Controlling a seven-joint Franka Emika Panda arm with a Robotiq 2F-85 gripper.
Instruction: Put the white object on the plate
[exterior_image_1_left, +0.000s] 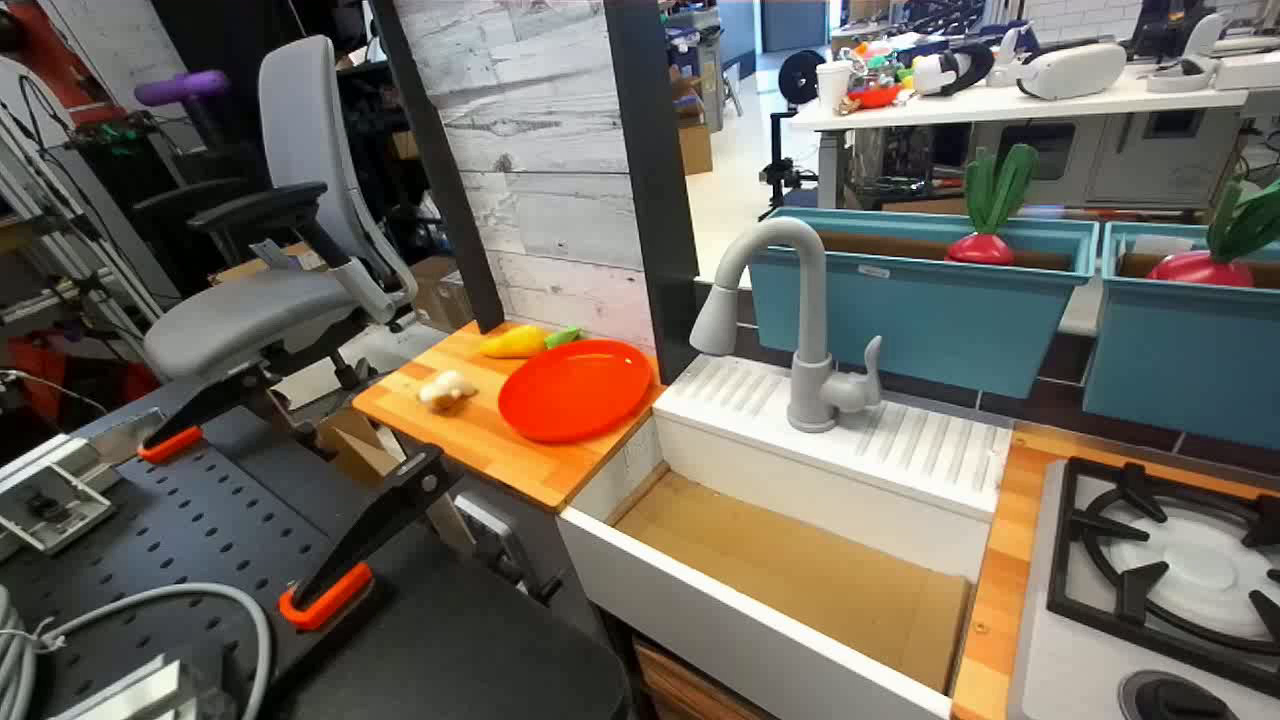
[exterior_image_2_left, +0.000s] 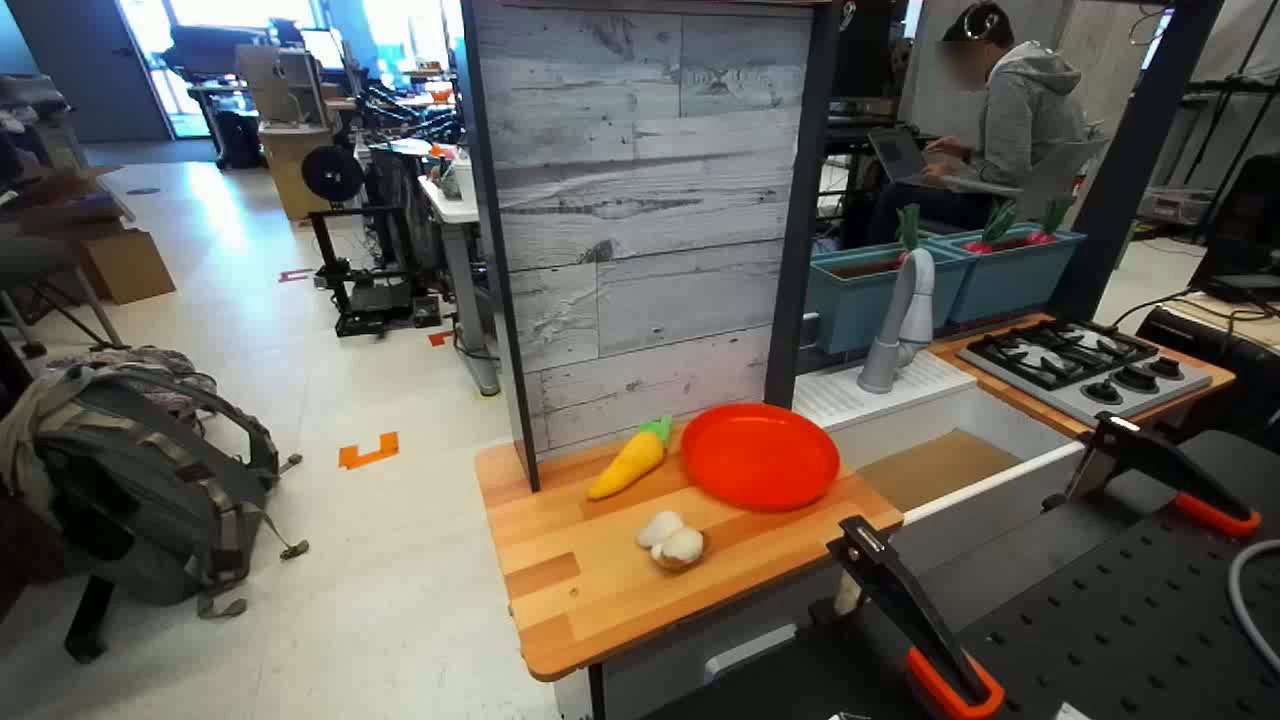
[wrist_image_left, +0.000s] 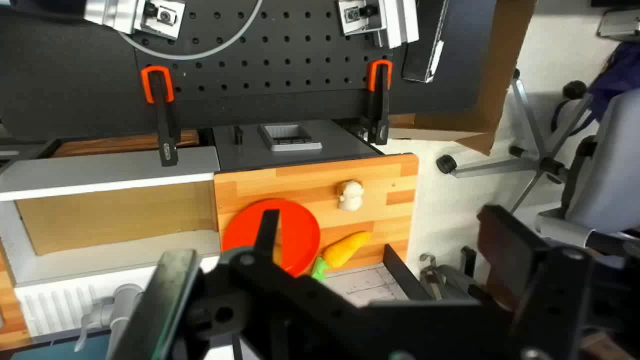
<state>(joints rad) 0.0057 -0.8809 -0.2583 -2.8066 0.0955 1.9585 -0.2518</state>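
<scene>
The white object is a small lumpy, cream-white piece with a brownish side. It lies on the wooden counter in both exterior views (exterior_image_1_left: 447, 390) (exterior_image_2_left: 672, 541) and in the wrist view (wrist_image_left: 351, 195). The round orange-red plate lies flat beside it, apart from it, in both exterior views (exterior_image_1_left: 575, 390) (exterior_image_2_left: 760, 457). The plate also shows in the wrist view (wrist_image_left: 300, 232), partly covered by a finger. My gripper (wrist_image_left: 381, 217) is open, with nothing between its fingers, high above the counter in the wrist view. It is not in the exterior views.
A yellow carrot-shaped toy (exterior_image_2_left: 630, 463) with a green top lies beside the plate, near the upright wood panel (exterior_image_2_left: 640, 250). A sink (exterior_image_1_left: 780, 590) with a grey faucet (exterior_image_1_left: 810, 320) adjoins the counter. Black clamps with orange ends (exterior_image_1_left: 330, 595) stick up at the dark table's edge.
</scene>
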